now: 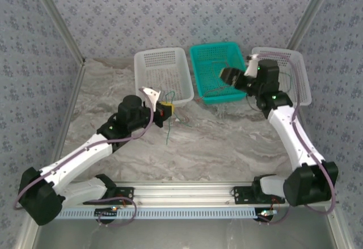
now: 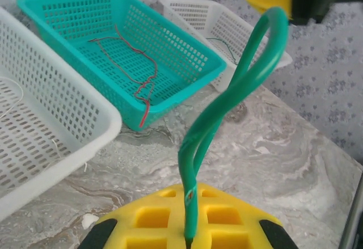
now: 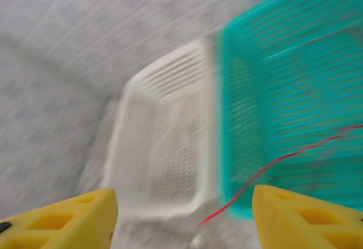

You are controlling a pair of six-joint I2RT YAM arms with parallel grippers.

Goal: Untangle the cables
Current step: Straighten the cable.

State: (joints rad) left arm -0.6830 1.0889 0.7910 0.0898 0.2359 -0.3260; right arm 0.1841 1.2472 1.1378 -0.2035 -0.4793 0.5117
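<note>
The left gripper (image 1: 163,112) is clenched on the green cable (image 2: 227,107). In its wrist view the strand is pinched between the yellow fingers (image 2: 153,218) and rises from them in a doubled loop. The overhead view shows the free length hanging below the gripper towards the table (image 1: 227,141). This hold appears meant to keep the cable lifted apart from the others until it is sorted. The right gripper (image 1: 229,75) stands released above the teal basket (image 2: 184,53), fingers wide apart with nothing between them. The red cable (image 2: 148,76) lies below and ahead of it in that basket, one end trailing over the rim. It is judged to be sorted into a basket of its own. The right wrist view is blurred, so contact with the red cable cannot be confirmed. Ahead of the left gripper, beyond the teal basket, a white basket (image 2: 255,45) holds a thin green wire (image 2: 224,42), apparently also separated. Risk noted: the pinched loop may snag on release.
</note>
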